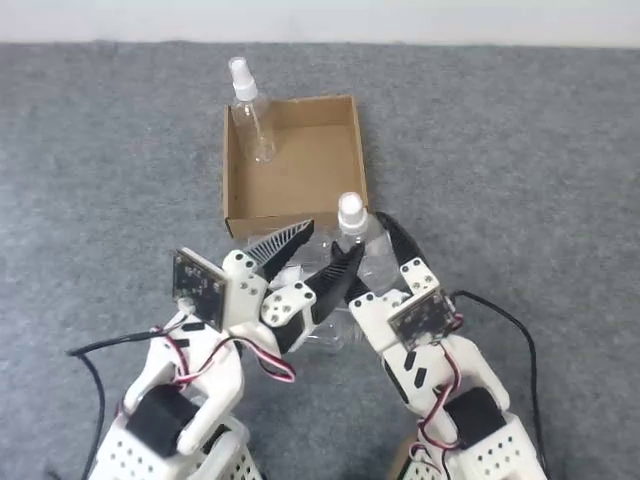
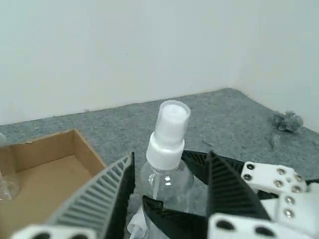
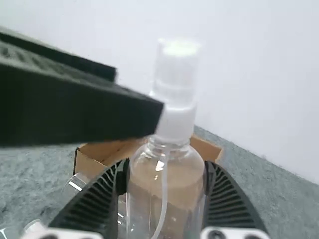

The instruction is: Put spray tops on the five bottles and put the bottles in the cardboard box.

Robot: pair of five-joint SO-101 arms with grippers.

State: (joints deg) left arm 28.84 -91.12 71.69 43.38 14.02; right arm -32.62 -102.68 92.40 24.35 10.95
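A: Listing stock, largest first: what is on hand?

B: Mat, grey, under everything. Box, open, just beyond the arms. It holds one boxed bottle, topped, leaning in the far-left corner. Right gripper: jaws pinching the bottle by its body, upright, just short of the box's near wall. Left gripper: jaws spread, beside the top, with one finger by the collar; contact not determinable. Loose bottles, clear, lying on the mat under both arms; count not determinable. Top: white, on the bottle's neck, appears straight.

A: Step in hand?

B: Judged: top fitted, bottle due for the box. One of five stowed.

A: Handling notes?

B: Box: cross the near wall with the bottle's base above the rim. Set down on bare floor, apart from the boxed bottle, so neither tips. Right gripper: firm pinch on the body, but no crushing, since clear plastic looks slippery and may flex. Left gripper: draw back with jaws wide before any lift, else a finger may catch the collar and cock the top. Loose bottles: avoid sweeping them with either arm, as they would likely roll. Top: if it sits loose, give it a further turn first, while the bottle is held.
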